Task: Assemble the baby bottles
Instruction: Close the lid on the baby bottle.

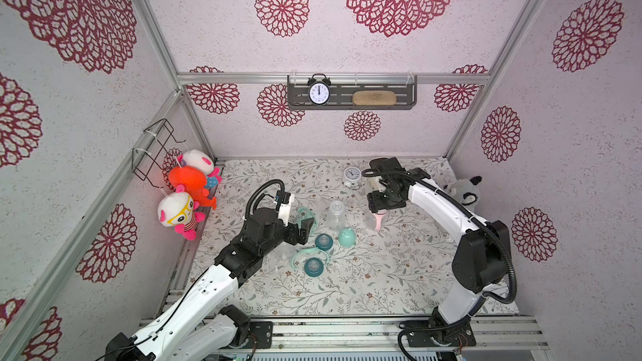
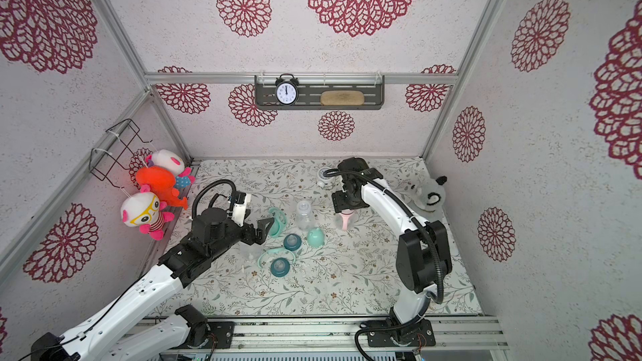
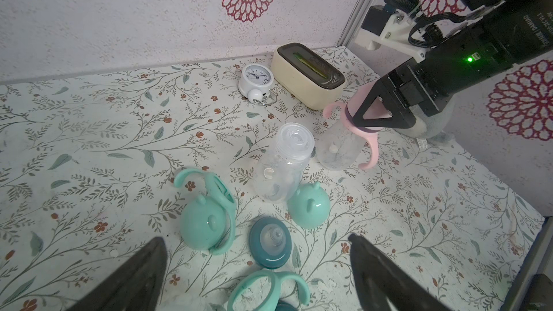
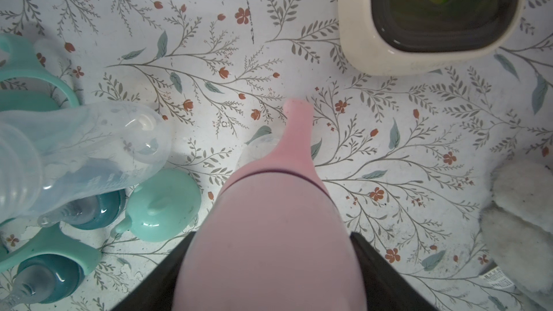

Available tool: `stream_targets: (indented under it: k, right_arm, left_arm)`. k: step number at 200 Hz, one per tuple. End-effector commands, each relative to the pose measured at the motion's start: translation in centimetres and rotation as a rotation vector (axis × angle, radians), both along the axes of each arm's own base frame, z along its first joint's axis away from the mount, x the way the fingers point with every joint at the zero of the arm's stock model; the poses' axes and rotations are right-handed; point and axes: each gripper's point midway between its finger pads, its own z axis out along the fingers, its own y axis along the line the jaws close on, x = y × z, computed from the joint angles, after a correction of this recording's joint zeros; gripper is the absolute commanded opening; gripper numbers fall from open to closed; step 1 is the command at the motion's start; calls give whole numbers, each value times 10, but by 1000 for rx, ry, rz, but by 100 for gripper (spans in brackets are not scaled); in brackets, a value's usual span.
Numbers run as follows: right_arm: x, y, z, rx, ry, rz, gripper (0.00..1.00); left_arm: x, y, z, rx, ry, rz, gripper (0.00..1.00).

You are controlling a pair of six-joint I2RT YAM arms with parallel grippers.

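Note:
A pink baby bottle [image 1: 375, 221] [image 3: 338, 148] stands upright right of centre on the floral mat, with its pink handle ring and pink cap [image 4: 275, 219] on. My right gripper [image 1: 377, 214] [image 4: 272, 234] comes down from above, shut on that cap. A clear bottle [image 1: 336, 217] [image 3: 281, 169] stands open-necked beside it, touching a mint cap [image 1: 347, 237] [image 3: 309, 204]. A second mint cap [image 3: 203, 222] sits in a handle ring. Two teal nipple collars [image 1: 323, 242] [image 1: 313, 266] and a mint handle ring [image 3: 263, 288] lie nearby. My left gripper [image 1: 304, 232] [image 3: 256, 239] hovers open over these parts.
A small white alarm clock [image 1: 352, 176] [image 3: 256, 77] and a cream box [image 3: 311, 76] sit at the back of the mat. A grey plush [image 1: 463, 192] leans in the right corner. Plush toys [image 1: 187, 199] hang on the left wall; a shelf [image 1: 382, 107] is on the back wall.

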Motion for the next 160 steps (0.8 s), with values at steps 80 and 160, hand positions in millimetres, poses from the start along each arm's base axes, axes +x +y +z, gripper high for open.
stream_targets:
  k: [80,160]
  right_arm:
    - [-4,-2,62,20,-125,15,92]
    - [-39,27,129,21,-279,99,94]
  left_arm:
    - [3,1,9,-5,-17,6,98]
    - [6,5,12,-12,4,37,98]
